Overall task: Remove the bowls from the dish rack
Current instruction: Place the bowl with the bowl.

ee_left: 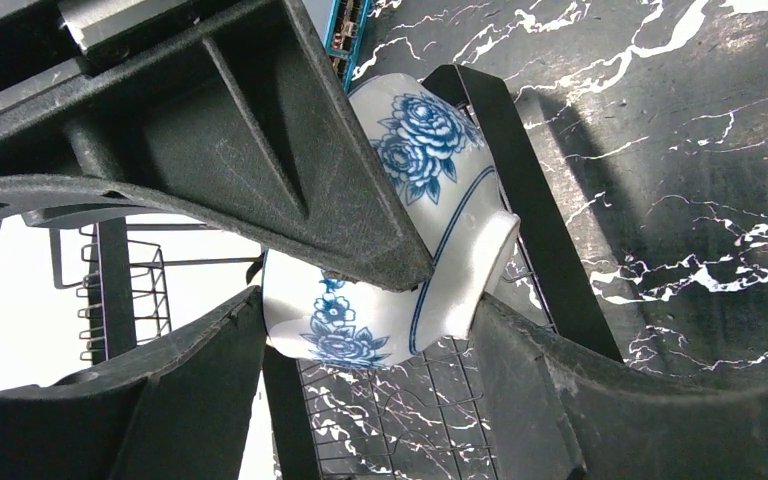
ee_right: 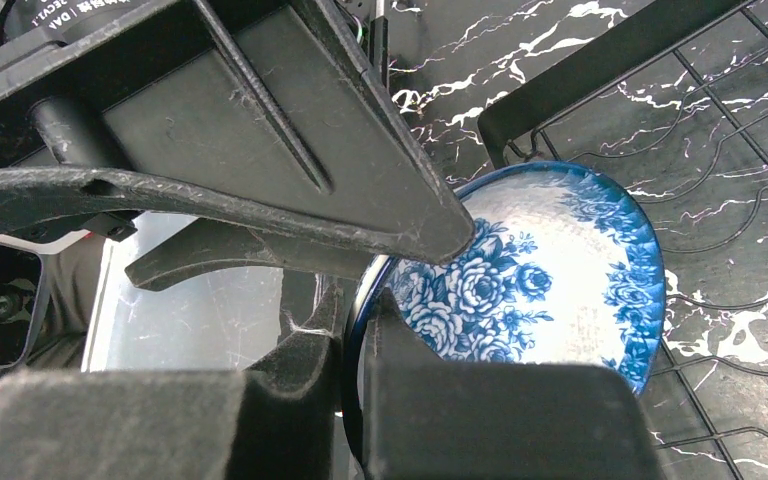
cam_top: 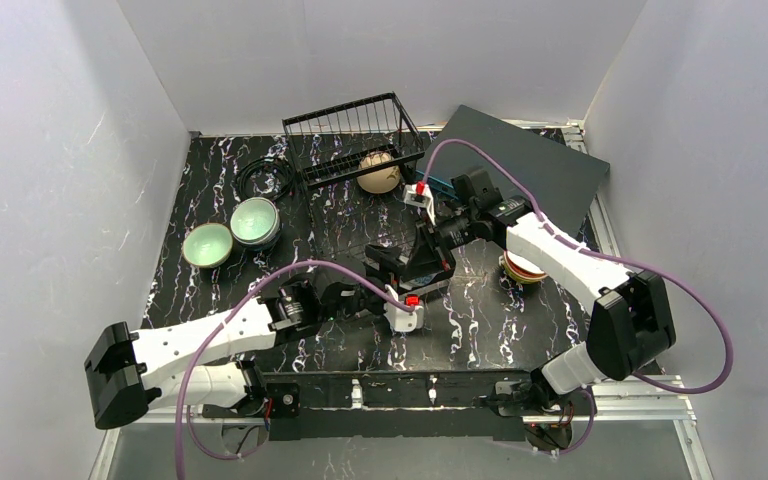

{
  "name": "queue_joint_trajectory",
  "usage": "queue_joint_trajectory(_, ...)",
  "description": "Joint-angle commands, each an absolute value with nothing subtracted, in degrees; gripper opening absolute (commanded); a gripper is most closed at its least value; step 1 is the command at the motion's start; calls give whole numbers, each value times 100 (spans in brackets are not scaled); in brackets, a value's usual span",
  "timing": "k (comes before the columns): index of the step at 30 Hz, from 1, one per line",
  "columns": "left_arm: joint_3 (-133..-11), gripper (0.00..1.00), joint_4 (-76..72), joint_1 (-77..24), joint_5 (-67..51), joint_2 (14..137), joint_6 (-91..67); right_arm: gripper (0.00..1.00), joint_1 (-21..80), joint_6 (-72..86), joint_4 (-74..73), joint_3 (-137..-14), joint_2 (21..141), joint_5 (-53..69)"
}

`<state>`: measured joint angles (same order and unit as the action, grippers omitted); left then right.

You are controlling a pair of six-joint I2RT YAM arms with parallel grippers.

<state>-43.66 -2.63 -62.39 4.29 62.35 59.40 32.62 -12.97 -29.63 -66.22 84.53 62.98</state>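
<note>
Where the two arms meet at mid-frame in the top view, the blue-and-white bowl (ee_left: 430, 150) hangs tipped on its side over the low wire tray of the dish rack (cam_top: 345, 120), and the left gripper (ee_left: 350, 300) pinches it. The right gripper (ee_right: 400, 290) brackets its rim, though I cannot tell whether it presses. A beige bowl (cam_top: 379, 172) lies in the rack, upper centre.

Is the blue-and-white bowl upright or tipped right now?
Tipped on its side. In the left wrist view the bowl has its foot pointing sideways, and the right wrist view looks straight into it.
</note>
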Motion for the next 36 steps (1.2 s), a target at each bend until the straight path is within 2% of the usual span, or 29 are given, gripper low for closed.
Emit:
queue_joint_trajectory(1, -4293, 44, -551, -6196, 910, 5867, 5653, 1, 3218, -1581, -3030, -6847, 8459, 6073)
queue_joint_trajectory(5, -4254, 63, -413, -6197, 1140, 5781, 5512, 1, 3220, -1543, -3019, -6847, 8446, 5781)
queue_joint_trajectory(9, -4188, 87, -332, -6196, 1438, 5649, 5259, 1, 3219, -1413, -2983, -6840, 8433, 5225)
queue_joint_trajectory(12, -4180, 98, -213, -6193, 1595, 5506, 4945, 1, 3218, -1246, -2820, -6772, 8341, 4750)
queue_joint_trajectory(24, -4983, 98, 1410, -5770, 1915, 5482, 2255, 1, 3365, -996, -1814, -5888, 7451, 3031)
queue_joint_trajectory(30, -5637, 98, 2165, -4768, 987, 5599, 944, 1, 3808, -1481, -1620, -5619, 7011, 2072)
queue_joint_trajectory(36, -6293, 98, 3002, -4251, 321, 6013, 155, 1, 4553, -2114, -1658, -5527, 6954, 1271)
